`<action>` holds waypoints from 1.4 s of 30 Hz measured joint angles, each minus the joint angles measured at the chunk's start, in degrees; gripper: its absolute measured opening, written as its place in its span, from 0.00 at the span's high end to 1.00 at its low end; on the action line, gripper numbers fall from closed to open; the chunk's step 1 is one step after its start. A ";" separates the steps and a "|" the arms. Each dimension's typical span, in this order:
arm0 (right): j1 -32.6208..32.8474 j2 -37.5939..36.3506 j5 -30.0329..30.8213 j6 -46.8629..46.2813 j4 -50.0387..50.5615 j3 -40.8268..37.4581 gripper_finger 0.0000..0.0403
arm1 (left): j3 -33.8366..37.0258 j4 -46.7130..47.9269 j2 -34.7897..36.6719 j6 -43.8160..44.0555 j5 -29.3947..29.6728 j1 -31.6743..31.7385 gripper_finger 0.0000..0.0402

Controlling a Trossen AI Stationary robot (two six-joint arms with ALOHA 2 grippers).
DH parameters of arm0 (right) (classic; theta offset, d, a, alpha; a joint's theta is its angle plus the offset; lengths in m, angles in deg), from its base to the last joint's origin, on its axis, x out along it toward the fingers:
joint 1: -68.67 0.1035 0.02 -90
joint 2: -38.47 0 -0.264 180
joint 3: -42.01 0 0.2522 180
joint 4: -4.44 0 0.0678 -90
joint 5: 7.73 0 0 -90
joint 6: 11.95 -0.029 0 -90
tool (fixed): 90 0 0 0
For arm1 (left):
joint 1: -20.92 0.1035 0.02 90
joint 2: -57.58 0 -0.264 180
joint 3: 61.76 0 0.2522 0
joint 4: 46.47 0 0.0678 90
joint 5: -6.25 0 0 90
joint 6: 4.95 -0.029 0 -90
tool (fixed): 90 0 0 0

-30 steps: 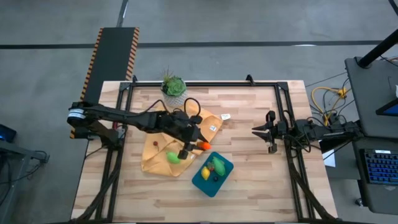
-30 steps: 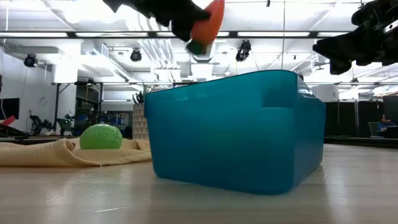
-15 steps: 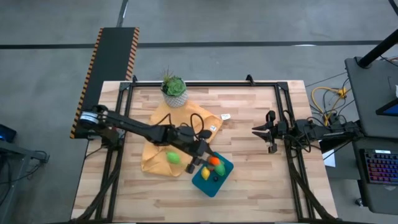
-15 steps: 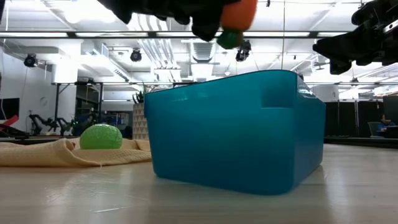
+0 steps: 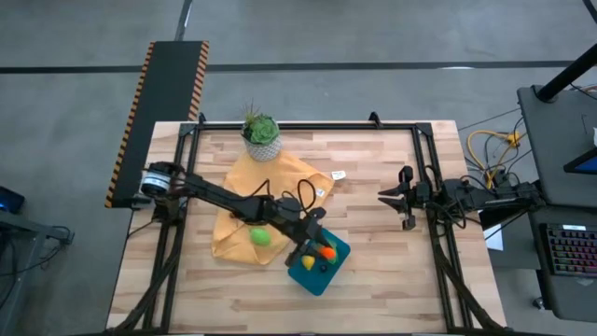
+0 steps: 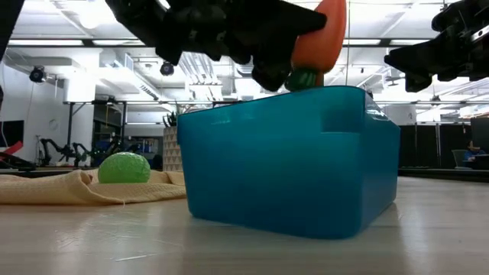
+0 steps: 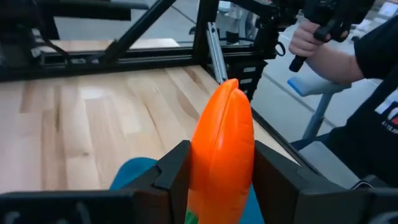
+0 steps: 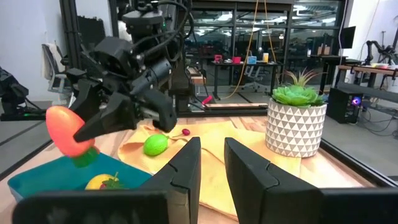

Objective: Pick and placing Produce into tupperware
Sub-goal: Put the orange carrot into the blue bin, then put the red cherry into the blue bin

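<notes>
Orange carrot (image 5: 326, 250) clamped in my left jaws (image 5: 315, 248), hanging over the teal tupperware (image 5: 307, 278) at lower centre of the overhead frame.

Already in the tub: a yellow piece (image 8: 101, 182), plus something dark I can't identify. Left out on the mustard cloth (image 5: 233, 238): one green oval piece (image 5: 260, 237) and a small dark red one (image 8: 185, 132). My right jaws (image 5: 401, 199), nearly closed and empty, wait well apart at right. Low view shows the carrot's green end level with the rim; the overhead and right wrist views show the tub's contents.
</notes>
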 joint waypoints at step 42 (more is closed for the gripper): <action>0.00 0.07 0.00 -0.04 0.08 0.00 0.84 | 0.33 4.67 1.19 4.43 -3.88 -0.04 0.47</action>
